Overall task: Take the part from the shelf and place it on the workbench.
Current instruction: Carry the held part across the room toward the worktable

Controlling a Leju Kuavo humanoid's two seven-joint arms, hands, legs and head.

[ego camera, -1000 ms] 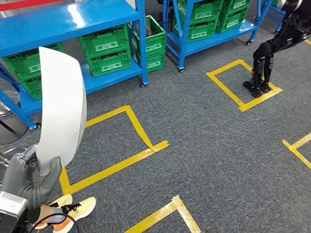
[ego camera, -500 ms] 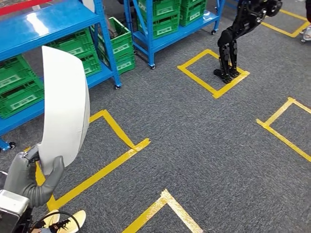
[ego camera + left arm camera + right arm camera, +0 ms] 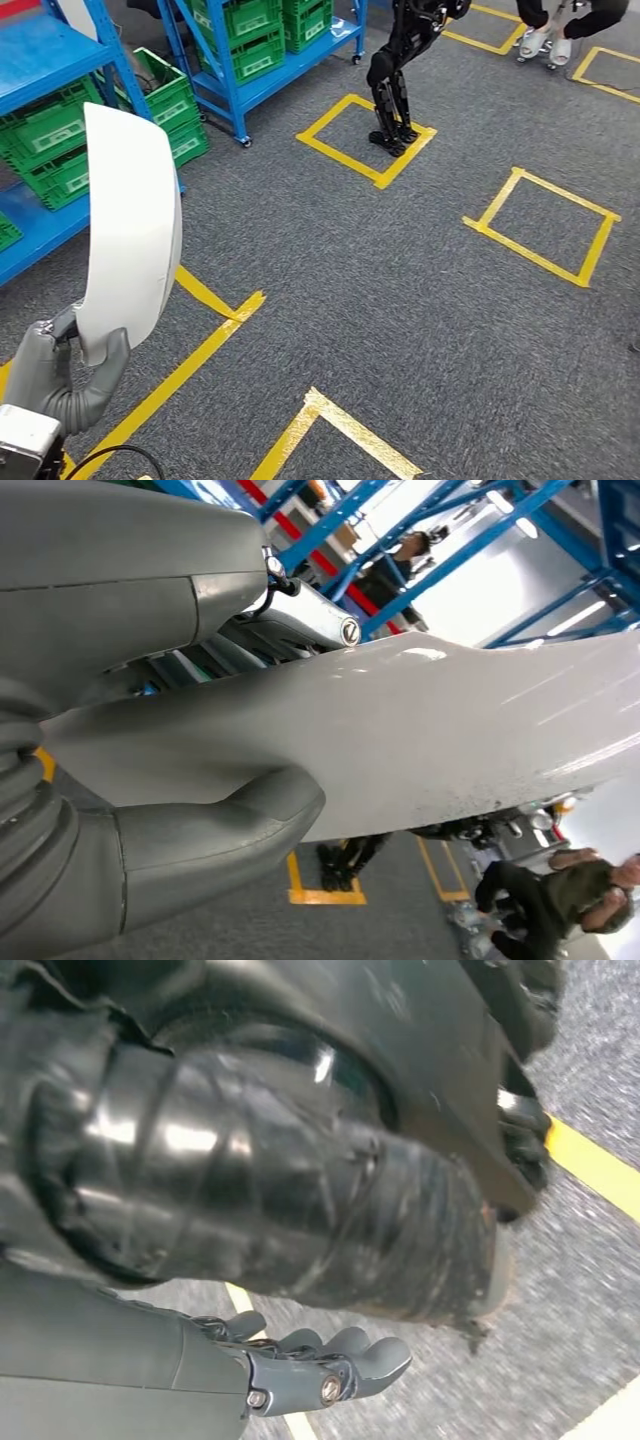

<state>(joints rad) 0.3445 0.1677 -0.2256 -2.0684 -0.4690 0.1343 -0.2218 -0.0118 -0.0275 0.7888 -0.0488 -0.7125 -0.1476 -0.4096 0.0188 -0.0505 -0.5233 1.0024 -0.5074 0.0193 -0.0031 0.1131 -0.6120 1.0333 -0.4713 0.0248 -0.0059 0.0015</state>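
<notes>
The part is a large white curved shell (image 3: 128, 220), held upright at the lower left of the head view. My left hand (image 3: 56, 375) grips its lower edge. In the left wrist view the grey thumb (image 3: 219, 830) presses against the shell's smooth surface (image 3: 453, 730), with the other fingers on the far side. In the right wrist view my right hand (image 3: 317, 1365) hangs above the carpet, fingers stretched out and holding nothing.
Blue shelves (image 3: 38, 60) with green crates (image 3: 53, 150) stand at the far left, and another shelf (image 3: 256, 70) stands behind. Another robot's black legs (image 3: 392, 95) stand in a yellow tape square (image 3: 366, 135). A person's feet (image 3: 547, 45) are at the top right. Grey carpet carries more tape squares (image 3: 543, 225).
The whole picture has slid to the left, so the camera has turned right, away from the shelves. The white shell stays in my left hand at the same spot.
</notes>
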